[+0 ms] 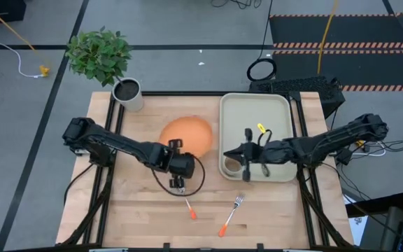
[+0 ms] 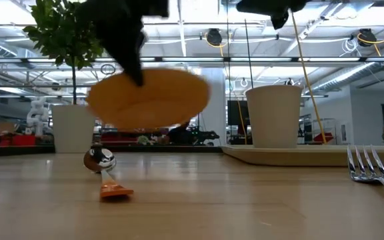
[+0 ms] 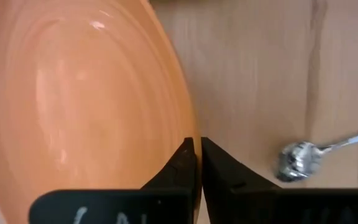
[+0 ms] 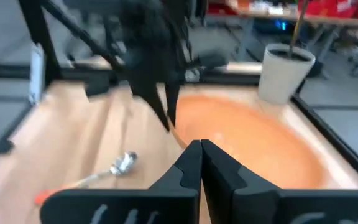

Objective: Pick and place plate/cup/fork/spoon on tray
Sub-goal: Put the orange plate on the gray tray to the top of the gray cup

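Beige cup [image 1: 231, 164] on cream tray [image 1: 280, 112]

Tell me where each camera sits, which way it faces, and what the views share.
High: overhead, straight down on the table; both arms show.
Low: table height, facing the room; the plate hangs off the wood under the left arm.
Left wrist: behind the left gripper, pinched on the plate's rim.
Right wrist: behind the right gripper, shut, empty, over the tray, facing the left arm.
Shared: plate and spoon show in all four.
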